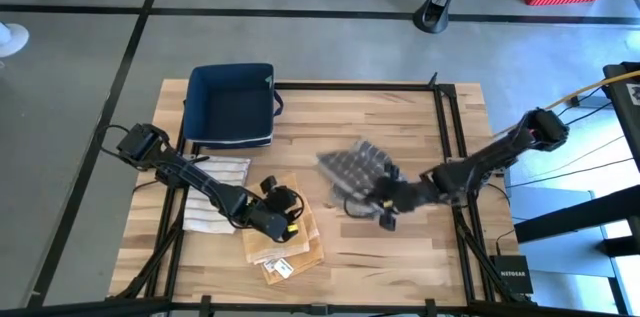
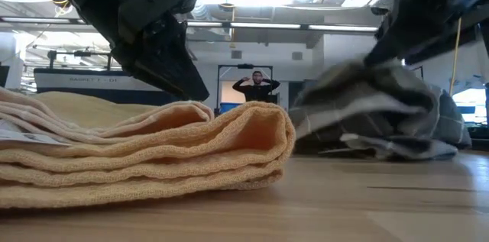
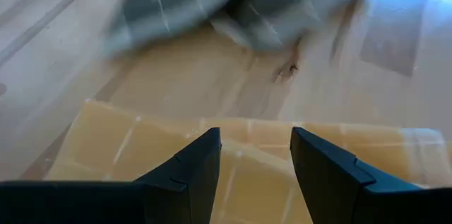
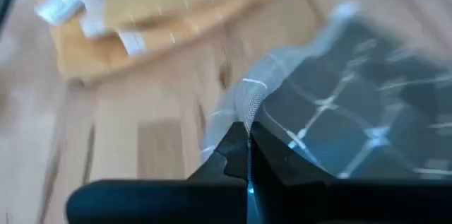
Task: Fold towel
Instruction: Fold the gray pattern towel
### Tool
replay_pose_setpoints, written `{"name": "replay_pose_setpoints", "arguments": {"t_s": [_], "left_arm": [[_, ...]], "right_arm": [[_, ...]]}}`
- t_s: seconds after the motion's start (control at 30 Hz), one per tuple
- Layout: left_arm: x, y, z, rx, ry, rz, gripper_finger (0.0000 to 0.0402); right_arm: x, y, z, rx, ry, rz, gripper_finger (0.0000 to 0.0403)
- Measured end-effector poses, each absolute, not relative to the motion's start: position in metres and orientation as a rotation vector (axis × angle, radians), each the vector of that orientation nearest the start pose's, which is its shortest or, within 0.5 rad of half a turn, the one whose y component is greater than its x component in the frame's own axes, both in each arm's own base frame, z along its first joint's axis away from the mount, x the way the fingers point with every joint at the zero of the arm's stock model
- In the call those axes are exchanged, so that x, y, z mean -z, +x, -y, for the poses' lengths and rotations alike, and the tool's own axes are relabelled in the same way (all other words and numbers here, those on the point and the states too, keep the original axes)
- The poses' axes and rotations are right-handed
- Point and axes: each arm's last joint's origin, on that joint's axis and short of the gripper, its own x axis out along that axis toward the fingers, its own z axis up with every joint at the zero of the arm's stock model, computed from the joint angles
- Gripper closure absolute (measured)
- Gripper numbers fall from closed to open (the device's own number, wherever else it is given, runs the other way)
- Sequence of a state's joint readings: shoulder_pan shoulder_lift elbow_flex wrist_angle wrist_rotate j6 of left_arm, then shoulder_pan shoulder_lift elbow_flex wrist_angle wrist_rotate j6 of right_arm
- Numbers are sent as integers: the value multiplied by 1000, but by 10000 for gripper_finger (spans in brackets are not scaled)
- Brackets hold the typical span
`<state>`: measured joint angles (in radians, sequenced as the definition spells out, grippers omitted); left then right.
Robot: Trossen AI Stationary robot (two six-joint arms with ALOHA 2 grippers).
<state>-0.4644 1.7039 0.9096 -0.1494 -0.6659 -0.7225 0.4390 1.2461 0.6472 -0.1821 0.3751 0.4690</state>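
My right hand (image 1: 386,209) pinching the grey checked towel (image 1: 355,170) mid-desk (image 1: 420,257), my left hand (image 1: 284,219) spread, fingers apart, over the folded yellow towel (image 1: 300,242)

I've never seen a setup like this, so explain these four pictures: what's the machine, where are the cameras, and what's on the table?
It is a robot with two dark arms at a wooden table. One camera looks straight down, one sits at tabletop height, and one rides on each wrist. On the table lie a folded yellow towel, a striped cloth, a dark blue bin and a crumpled grey checked towel. The right tool is shut on the grey checked towel's edge. The left tool is open just above the yellow towel, holding nothing.
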Motion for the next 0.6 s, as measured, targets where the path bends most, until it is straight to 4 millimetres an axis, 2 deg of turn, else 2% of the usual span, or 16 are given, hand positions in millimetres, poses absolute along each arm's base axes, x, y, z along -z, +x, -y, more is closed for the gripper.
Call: {"name": "replay_pose_setpoints", "arguments": {"t_s": [0.1, 0.17, 0.47, 0.53, 0.6], "left_arm": [[-165, 301, 131, -409, -152, -658, 238], [-178, 307, 134, -379, -123, -635, 238], [-280, 341, 130, -243, 220, -445, 238], [-296, 346, 126, -248, 239, -409, 238], [-304, 350, 121, -259, 247, -394, 238]], "right_arm": [[-206, 217, -107, 152, 83, -627, 399], [-215, 216, -116, 176, 55, -574, 397], [-287, 222, -140, 208, -152, -367, 397], [-300, 224, -140, 206, -182, -340, 395], [-312, 225, -141, 211, -223, -319, 395]]}}
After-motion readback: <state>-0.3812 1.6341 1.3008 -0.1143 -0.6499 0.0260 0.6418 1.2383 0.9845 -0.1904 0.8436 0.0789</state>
